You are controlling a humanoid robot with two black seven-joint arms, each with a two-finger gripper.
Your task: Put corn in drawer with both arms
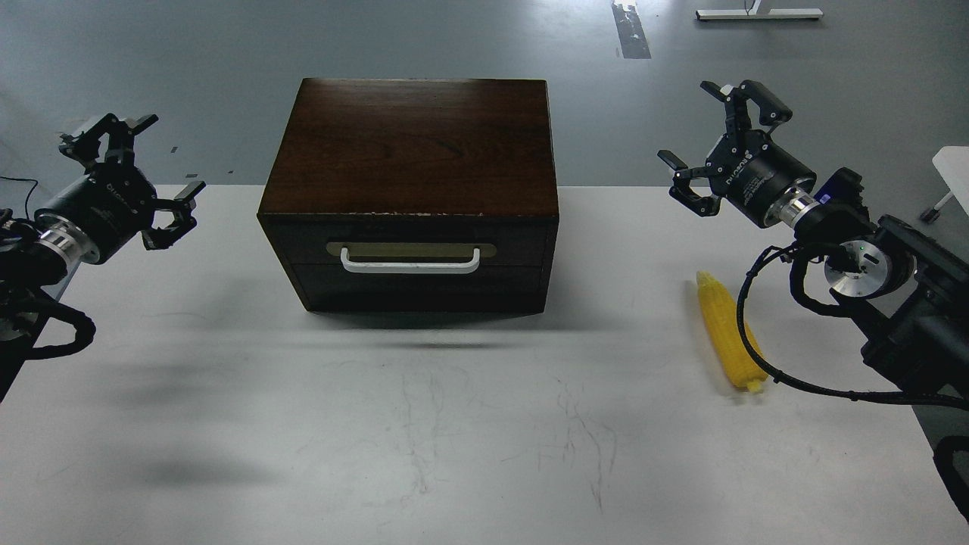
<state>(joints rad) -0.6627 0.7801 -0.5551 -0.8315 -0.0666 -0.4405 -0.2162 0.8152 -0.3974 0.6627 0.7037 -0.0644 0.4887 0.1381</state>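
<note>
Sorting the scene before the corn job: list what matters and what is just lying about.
Job:
corn, on the table, right of the box
drawer, shut
left tool, open
right tool, open

Lying about:
white frame on the floor
white object at the right edge

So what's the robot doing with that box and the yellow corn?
Nothing is being held yet. The left gripper and the right gripper both hang open in the air, one on each side of the dark wooden box. The drawer is shut, with its white handle untouched. The corn lies on the white table, on the right, below the right gripper.
</note>
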